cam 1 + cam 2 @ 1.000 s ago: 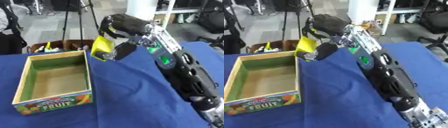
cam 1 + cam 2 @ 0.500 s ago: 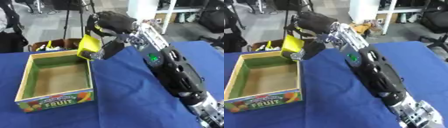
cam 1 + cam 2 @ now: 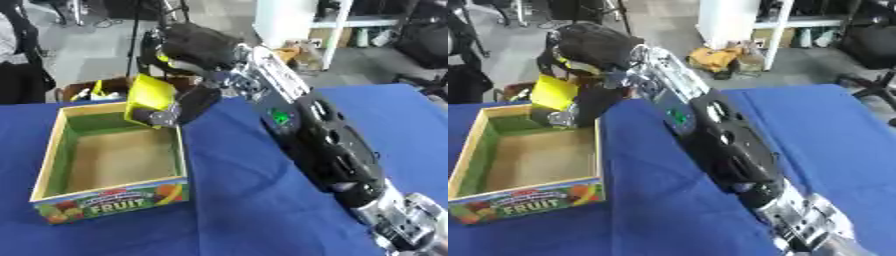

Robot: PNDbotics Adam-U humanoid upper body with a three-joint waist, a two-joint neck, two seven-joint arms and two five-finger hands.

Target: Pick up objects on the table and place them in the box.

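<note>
right robot hand [image 3: 188, 47] gripping yellow object [image 3: 149, 96], above open fruit box [image 3: 52, 165]

The right arm runs from the lower right of the frame up to the upper left. Its hand [image 3: 188, 50] hangs there, fingers curled down around a yellow object [image 3: 149, 95].
</note>
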